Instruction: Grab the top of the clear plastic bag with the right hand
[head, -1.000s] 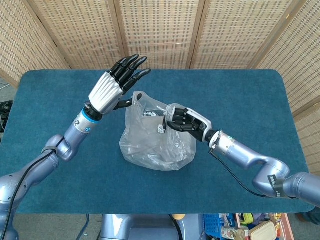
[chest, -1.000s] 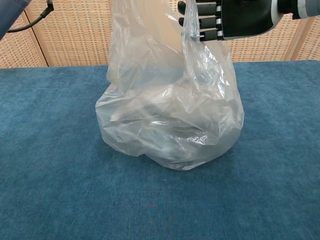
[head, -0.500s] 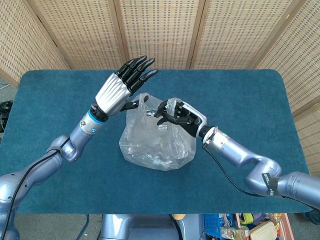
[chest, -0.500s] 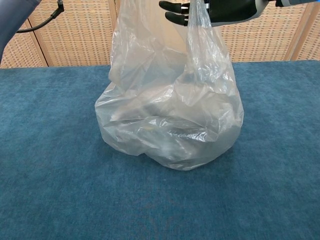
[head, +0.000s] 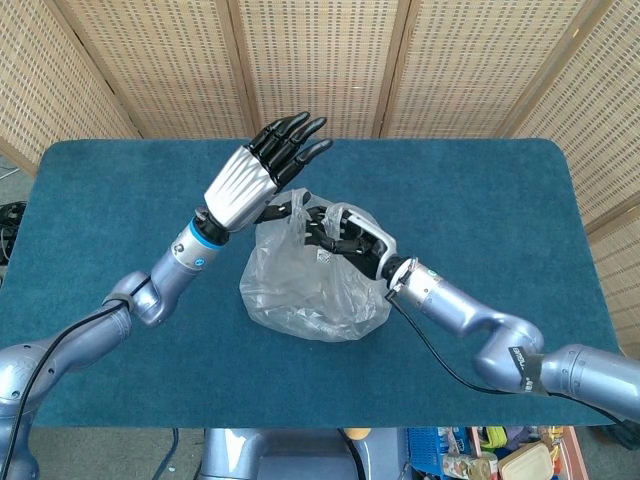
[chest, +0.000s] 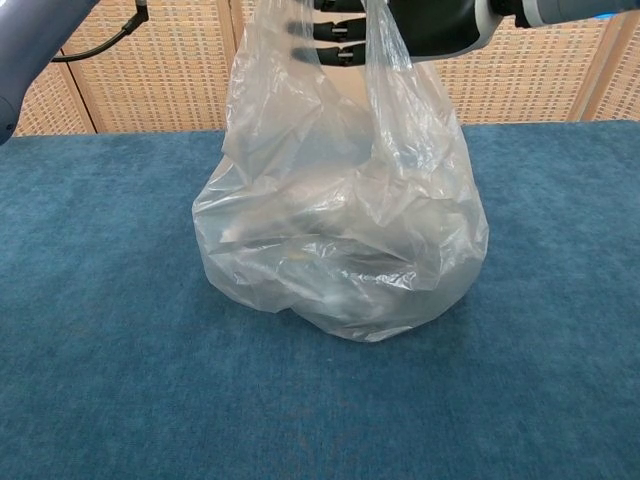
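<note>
- The bag (head: 315, 275) sat on the blue table (head: 480, 190), right under the right hand (head: 345, 235), so its floppy top was easy to reach.
- The right hand's fingers curled around the bag's top; I couldn't tell whether it gripped.
- The left hand (head: 262, 170) was spread wide just beside it, its thumb hooked through the bag's left handle.

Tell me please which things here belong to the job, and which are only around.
Belong to the job:
- crumpled clear plastic bag
- right robot hand, at the bag's top
- left robot hand, raised beside the bag's top, fingers spread

Only around:
- blue carpeted table
- woven beige folding screen
</note>
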